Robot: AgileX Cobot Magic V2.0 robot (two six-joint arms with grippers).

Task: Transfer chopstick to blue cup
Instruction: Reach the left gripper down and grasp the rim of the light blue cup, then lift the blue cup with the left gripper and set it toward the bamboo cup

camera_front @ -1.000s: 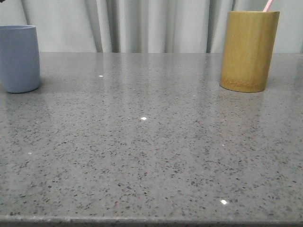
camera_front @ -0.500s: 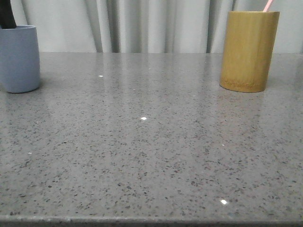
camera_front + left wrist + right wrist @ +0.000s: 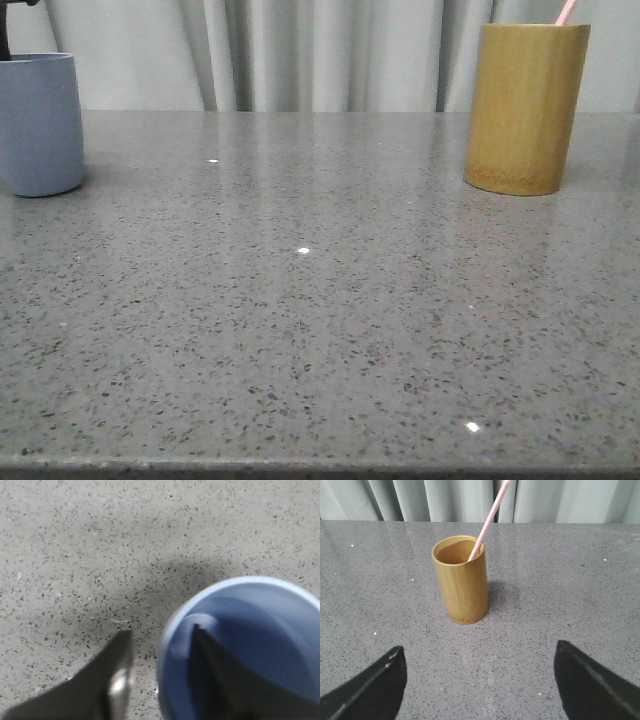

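Note:
The blue cup (image 3: 40,125) stands at the table's far left. In the left wrist view the blue cup (image 3: 260,645) is seen from above and one dark gripper finger shows inside it. My left gripper (image 3: 160,631) is open and straddles the cup's rim, one finger inside, one outside over the table. A dark sliver of it (image 3: 4,35) shows above the cup in the front view. A pink chopstick (image 3: 490,517) leans in the bamboo holder (image 3: 462,580); its tip (image 3: 566,12) pokes out at the far right. My right gripper (image 3: 479,647) is open and empty, short of the holder.
The bamboo holder (image 3: 525,108) stands at the far right of the speckled grey table (image 3: 300,300). A pale curtain (image 3: 300,50) hangs behind the table. The table's front edge runs along the bottom of the front view.
The left gripper's dark finger came down over the blue cup's rim, then shifted left, nearly out of the front view. The cups have not moved.

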